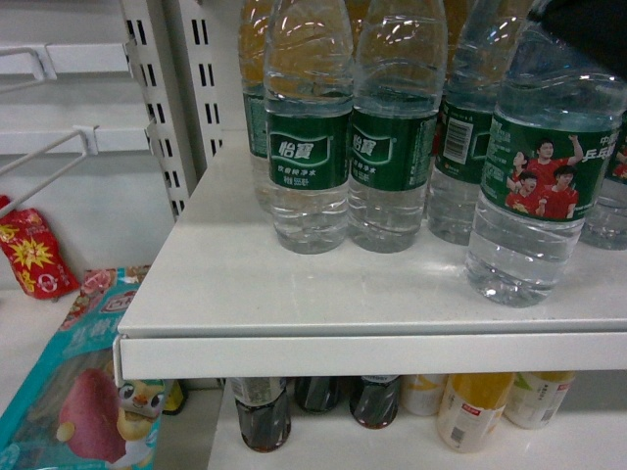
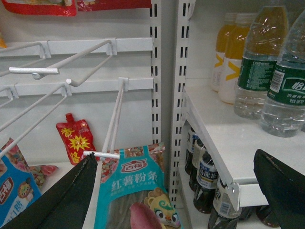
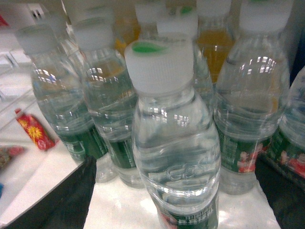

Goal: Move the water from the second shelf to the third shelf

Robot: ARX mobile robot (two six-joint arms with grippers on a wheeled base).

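Several water bottles with green labels stand on a white shelf point(image 1: 294, 294). One water bottle point(image 1: 534, 176), whose label shows red-shirted athletes, stands in front of the row at the right. In the right wrist view this bottle point(image 3: 174, 143) with its white cap fills the middle. My right gripper point(image 3: 175, 164) is open around it, with one dark finger point(image 3: 62, 200) on the left and the other on the right, both apart from the bottle's sides. In the head view, part of that gripper shows as a dark shape point(image 1: 588, 24) above the bottle. My left gripper point(image 2: 175, 156) hangs open and empty, left of the shelf.
Dark drink bottles point(image 1: 263, 411) and orange juice bottles point(image 1: 475, 406) stand on the shelf below. A perforated upright point(image 1: 167, 108) bounds the shelf on the left. Beyond it are white wire hooks point(image 2: 114, 119), a teal snack packet point(image 2: 136, 191) and a red packet point(image 2: 76, 140).
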